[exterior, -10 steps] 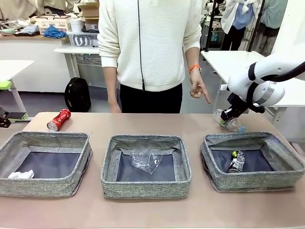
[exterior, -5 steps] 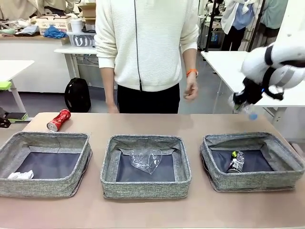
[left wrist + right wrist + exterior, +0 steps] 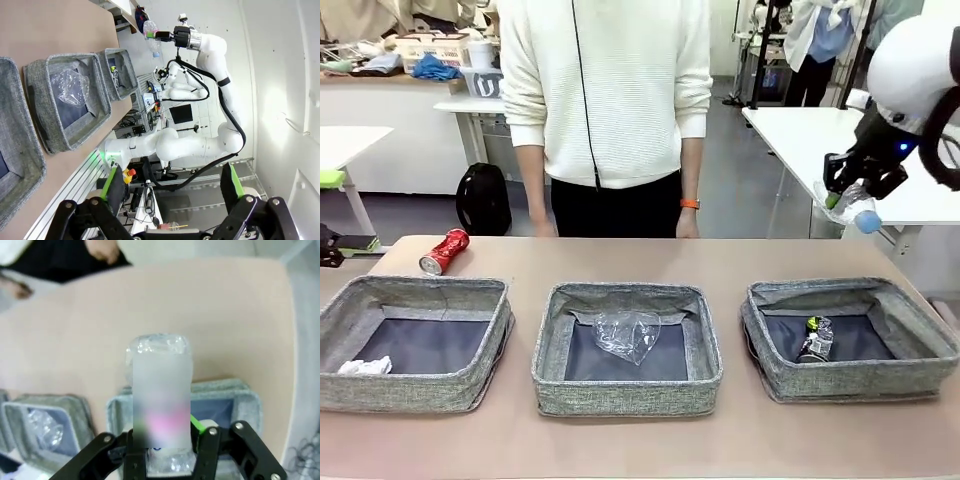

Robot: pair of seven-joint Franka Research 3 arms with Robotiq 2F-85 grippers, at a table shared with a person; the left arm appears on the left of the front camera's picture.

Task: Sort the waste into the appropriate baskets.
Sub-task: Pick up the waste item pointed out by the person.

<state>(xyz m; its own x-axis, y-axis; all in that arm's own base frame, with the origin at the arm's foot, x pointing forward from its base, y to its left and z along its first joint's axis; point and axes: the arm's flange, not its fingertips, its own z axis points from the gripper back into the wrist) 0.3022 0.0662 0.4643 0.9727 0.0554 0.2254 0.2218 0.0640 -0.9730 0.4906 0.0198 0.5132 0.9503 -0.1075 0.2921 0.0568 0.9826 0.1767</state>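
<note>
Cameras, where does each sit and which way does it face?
Front: fixed at the robot's side, facing across the table at the person; shows the right gripper gripping the bottle.
Left wrist: rolled sideways, looks past the open left gripper along the baskets to the right arm.
Right wrist: looks down past the bottle at the table.
Shared: all three show the plastic cup in the middle basket.
</note>
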